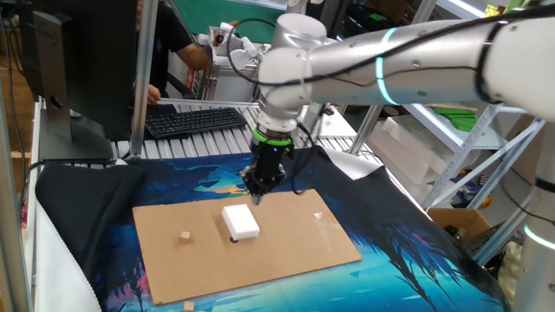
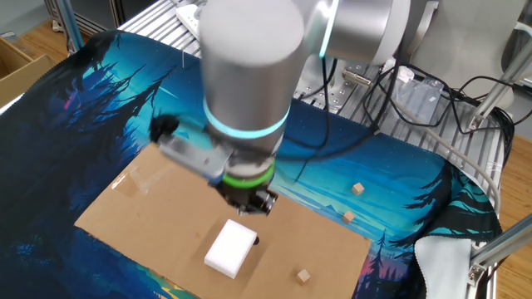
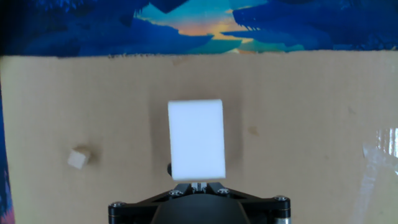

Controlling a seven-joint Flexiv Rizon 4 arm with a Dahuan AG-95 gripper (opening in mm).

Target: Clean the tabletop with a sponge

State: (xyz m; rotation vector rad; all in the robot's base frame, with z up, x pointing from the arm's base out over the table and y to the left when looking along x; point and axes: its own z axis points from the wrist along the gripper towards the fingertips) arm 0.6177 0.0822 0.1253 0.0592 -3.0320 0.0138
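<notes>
The white sponge lies flat on the brown cardboard tabletop, near its middle. It also shows in the other fixed view and in the hand view. My gripper hangs well above the sponge and does not hold it. Its fingertips sit close together at the bottom of the hand view, so it looks shut and empty. A small dark spot peeks out at the sponge's near left corner.
A tiny tan cube sits on the cardboard left of the sponge. Two more cubes lie on the blue patterned mat. Clear tape marks the cardboard's right part. A keyboard lies behind the mat.
</notes>
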